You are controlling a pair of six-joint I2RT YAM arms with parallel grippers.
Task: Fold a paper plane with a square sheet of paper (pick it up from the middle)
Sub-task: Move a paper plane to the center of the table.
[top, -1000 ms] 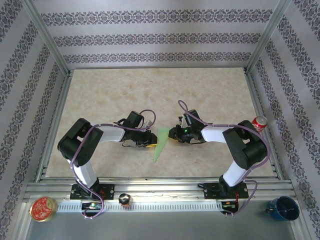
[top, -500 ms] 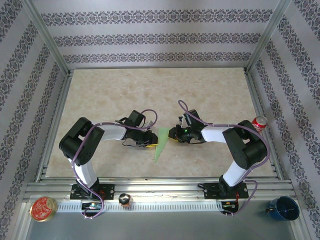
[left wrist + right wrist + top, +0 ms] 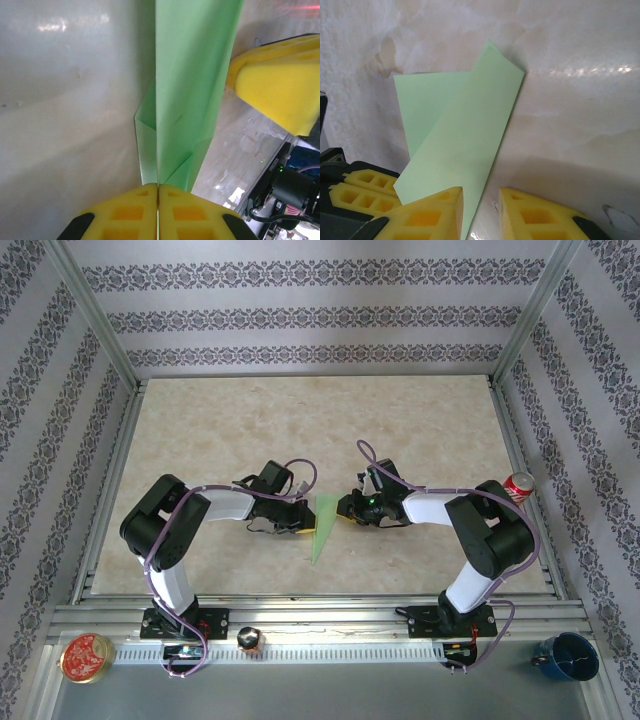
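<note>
"Lying where, the paper plane?"

"Mid-tabletop, between the two arms. It is a slim pale-green dart with its point toward the near edge of the tabletop. Up close, from the left wrist, its folded layers meet along one long crease, with smaller folded flaps low down beside it."

"What has hold of it?"

"The left tool. Its yellow pads are clenched together and the crease runs straight into the seam between them, so it is pinching the paper plane by one side."

"And the right tool?"

"Released. In its own wrist view the two yellow fingers stand apart. A corner of the folded paper reaches down into the gap, lying against one finger and clear of the other. From the left wrist, one of the right tool's pads sits just beside the paper's far edge; I cannot tell whether it touches."

"Anything else around?"

"A red can stands at the right rim of the tabletop, well apart from the paper. On the rail by the arm bases, a round red tin sits at the left end and a blue cup at the right."
</note>
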